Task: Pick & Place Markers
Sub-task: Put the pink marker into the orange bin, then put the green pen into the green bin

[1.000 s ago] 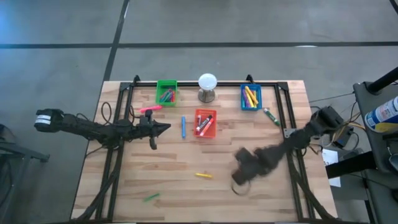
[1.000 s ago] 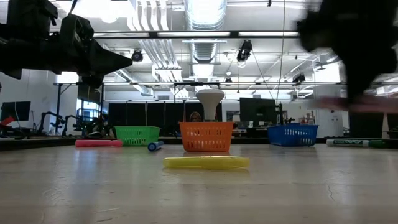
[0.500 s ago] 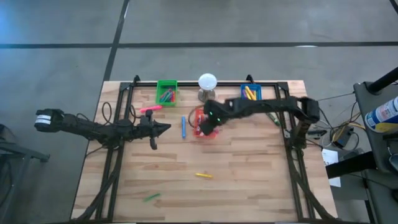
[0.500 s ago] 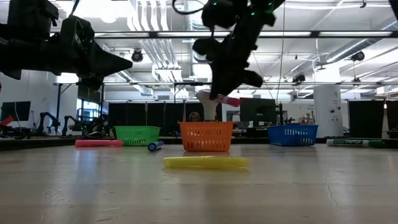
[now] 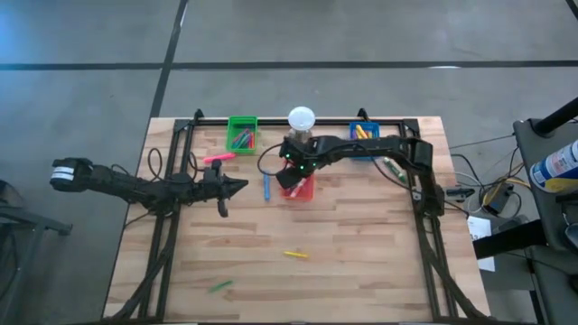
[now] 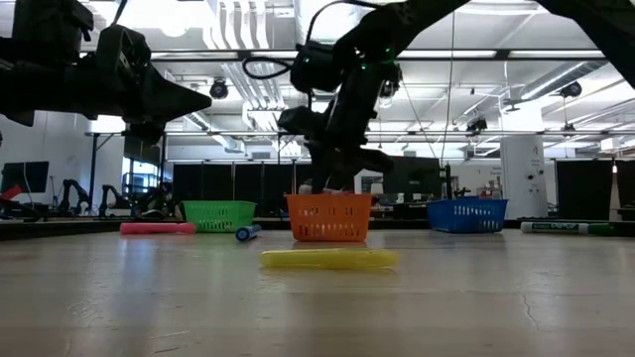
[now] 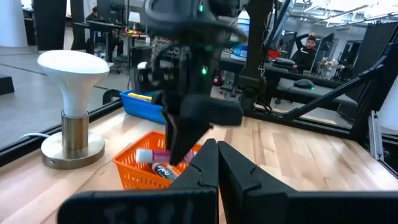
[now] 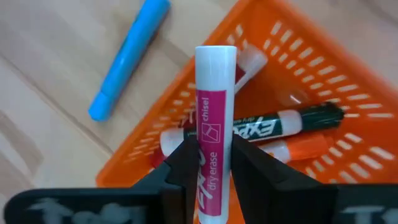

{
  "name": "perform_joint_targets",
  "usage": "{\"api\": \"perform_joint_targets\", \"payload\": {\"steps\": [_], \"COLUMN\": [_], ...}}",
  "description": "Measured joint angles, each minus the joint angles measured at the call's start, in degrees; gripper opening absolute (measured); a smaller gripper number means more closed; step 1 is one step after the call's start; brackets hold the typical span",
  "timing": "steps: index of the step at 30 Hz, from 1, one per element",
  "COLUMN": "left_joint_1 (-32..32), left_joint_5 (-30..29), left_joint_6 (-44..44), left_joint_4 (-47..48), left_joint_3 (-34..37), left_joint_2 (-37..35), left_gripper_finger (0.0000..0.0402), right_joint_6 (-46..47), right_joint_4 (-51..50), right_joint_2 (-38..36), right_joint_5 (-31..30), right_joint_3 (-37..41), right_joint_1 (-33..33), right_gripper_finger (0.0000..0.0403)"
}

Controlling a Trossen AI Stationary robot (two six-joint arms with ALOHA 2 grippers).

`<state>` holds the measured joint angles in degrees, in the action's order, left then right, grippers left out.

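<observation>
Overhead, lit ducts (image 6: 327, 25) — below, wooden table (image 5: 361, 271).

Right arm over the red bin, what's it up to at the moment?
The right gripper hangs over the red bin, a pink-labelled marker between its fingers. It looks about to drop it in with the markers already there. The left gripper waits shut, left of the bin. Blue, pink, yellow and green markers lie loose on the table.

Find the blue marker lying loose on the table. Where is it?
In the high view the blue marker lies flat on the table near mid-width, just left of the red bin, with the pink marker farther left.
</observation>
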<state>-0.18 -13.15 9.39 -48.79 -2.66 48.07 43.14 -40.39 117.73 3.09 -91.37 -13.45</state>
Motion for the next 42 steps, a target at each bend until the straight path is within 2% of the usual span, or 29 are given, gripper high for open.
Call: {"api": "perform_joint_targets", "payload": {"steps": [8, 12, 17, 22, 24, 26, 29, 31, 35, 39, 42], "left_joint_1": [0.00, 0.00, -0.05, -0.95, -2.27, -4.36, -8.97, -13.07, -22.93, -32.88, -39.16], "left_joint_5": [0.00, 0.00, 0.02, 1.55, 4.52, 5.12, 2.19, -2.05, -9.80, -11.87, -12.20], "left_joint_6": [-0.10, -0.26, -0.51, -0.36, -1.23, -1.57, -0.36, 2.46, 11.94, 27.15, 36.48], "left_joint_4": [0.59, 2.59, 4.06, 6.07, 10.99, 18.31, 32.93, 42.94, 60.81, 72.38, 77.83], "left_joint_3": [0.00, -0.22, -0.44, -0.90, -2.63, -5.56, -11.34, -15.61, -23.14, -29.07, -32.97], "left_joint_2": [0.02, 0.15, 0.15, -0.02, -0.47, -0.87, -0.76, 0.01, 3.46, 10.07, 16.79], "left_gripper_finger": [0.0002, 0.0016, 0.0021, 0.0003, 0.0001, 0.0001, 0.0005, 0.0012, 0.0036, 0.0068, 0.0092], "right_joint_6": [-6.21, -12.64, -21.08, -25.25, -26.72, -27.72, -28.34, -28.63, -28.80, -28.84, -29.37], "right_joint_4": [-1.66, -4.59, -3.38, 13.30, 21.71, 31.23, 44.71, 51.54, 63.23, 67.14, 67.26], "right_joint_2": [0.35, -2.45, -8.84, -18.43, -22.00, -25.48, -29.26, -30.61, -31.51, -31.04, -30.66], "right_joint_5": [-0.52, -1.10, -11.54, -14.56, -14.97, -15.27, -15.20, -15.29, -15.37, -15.91, -19.25], "right_joint_3": [-0.77, -0.73, 3.88, 15.47, 21.19, 27.12, 35.53, 40.42, 46.97, 49.54, 50.11], "right_joint_1": [0.04, 0.97, 6.44, 11.73, 13.59, 15.41, 17.78, 19.06, 21.31, 22.83, 23.94], "right_gripper_finger": [0.0135, 0.0141, 0.0102, 0.0043, 0.0024, 0.0012, 0.0009, 0.0009, 0.0008, 0.0008, 0.0008]}}
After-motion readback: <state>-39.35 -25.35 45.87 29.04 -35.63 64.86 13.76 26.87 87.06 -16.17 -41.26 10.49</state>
